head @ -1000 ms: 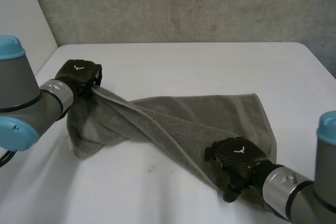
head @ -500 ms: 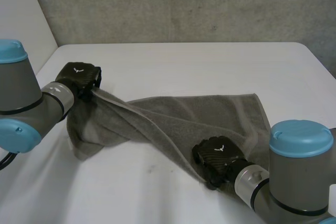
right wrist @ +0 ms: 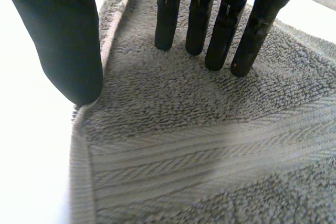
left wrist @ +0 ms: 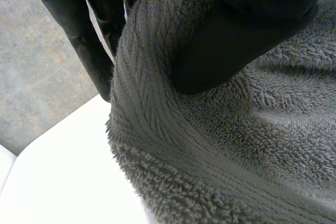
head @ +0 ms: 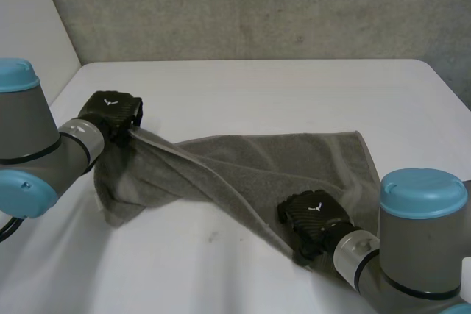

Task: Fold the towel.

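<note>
1. The left hand [head: 110, 112] is pinching one corner of the towel [head: 294, 159]. Its wrist view is showing the thumb [left wrist: 236, 30] pressing the pile against the fingers [left wrist: 86, 40]. The corner is being held up off the table [head: 257, 86], with slack cloth hanging below the hand.
2. The right hand [head: 313, 218] is lying on the towel's other end with its fingers [right wrist: 199, 24] straight and slightly spread on the pile. Its thumb [right wrist: 68, 51] is standing apart at the hem, so this hand is pinching nothing.
3. Over the last second the right hand has been sliding along that end toward the left hand and then easing a little way back. Its elbow has been swinging into the head view. The left hand has been sinking slightly, and the towel is hardly shifting.
4. Judging from this, the right hand is hunting for a grip on its corner. No fold is begun yet, as the towel is running as a twisted band from one hand to the other.
5. Outward from both hands the white table is spreading, with a grey wall [head: 257, 5] rising beyond its far edge.
</note>
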